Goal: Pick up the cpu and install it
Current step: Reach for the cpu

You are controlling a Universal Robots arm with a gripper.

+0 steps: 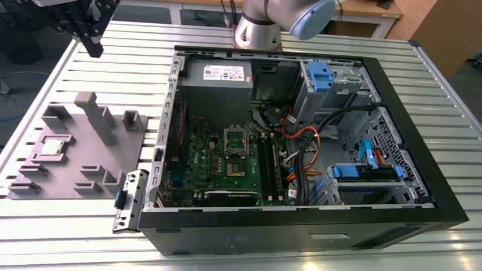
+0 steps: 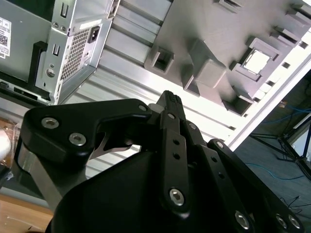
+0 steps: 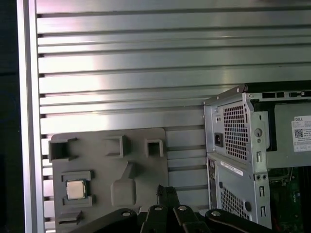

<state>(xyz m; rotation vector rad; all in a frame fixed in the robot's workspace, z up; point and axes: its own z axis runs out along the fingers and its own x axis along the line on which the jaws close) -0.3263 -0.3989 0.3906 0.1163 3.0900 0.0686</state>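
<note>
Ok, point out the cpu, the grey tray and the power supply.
cpu (image 3: pixel 75 189), first wrist view, its metal top.
grey tray (image 1: pixel 124 153), exterior view, bare flat base.
power supply (image 1: pixel 218 86), exterior view, its grey casing.

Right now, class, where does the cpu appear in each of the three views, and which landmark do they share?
Exterior view: cpu lies in a pocket of the grey tray, at the exterior view's left, apart from the computer case.
Second wrist view: cpu in that framed pocket, on the tray's side away from the case.
First wrist view: cpu in that pocket, again away from the case.
Shared landmark: the grey tray.
</note>
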